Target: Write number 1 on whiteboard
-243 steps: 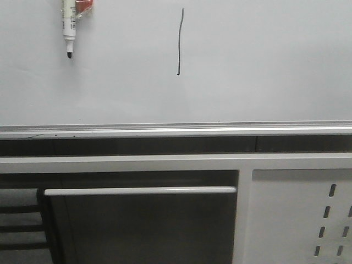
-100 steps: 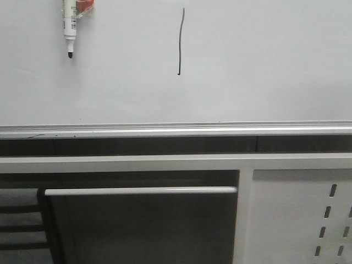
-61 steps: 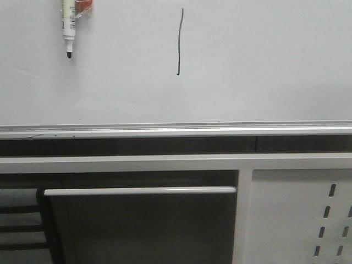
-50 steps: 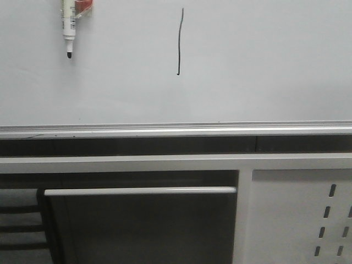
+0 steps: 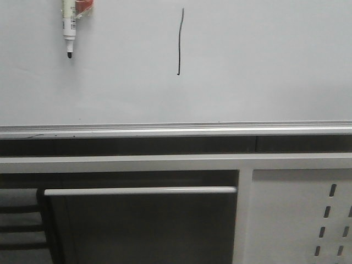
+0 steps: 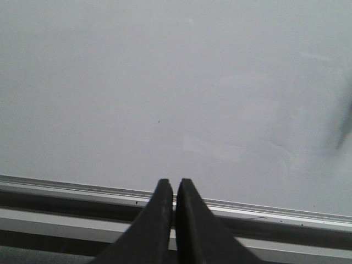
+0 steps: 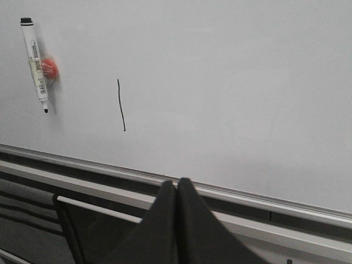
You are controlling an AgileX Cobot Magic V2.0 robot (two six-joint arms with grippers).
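Observation:
The whiteboard (image 5: 264, 66) fills the upper front view, with a silver rail along its lower edge. The number 1 (image 5: 180, 41) is a thin black vertical stroke on it, also in the right wrist view (image 7: 121, 105). A white-barrelled marker (image 5: 68, 25) hangs tip down at the board's upper left beside a red holder, and shows in the right wrist view (image 7: 34, 65). My left gripper (image 6: 172, 182) is shut and empty, level with the rail, away from the board face. My right gripper (image 7: 176, 181) is shut and empty, below and right of the stroke.
Below the board runs a dark gap and a white metal frame (image 5: 165, 163) with a horizontal bar (image 5: 140, 191). A white perforated panel (image 5: 300, 217) stands at the lower right. Neither arm shows in the front view.

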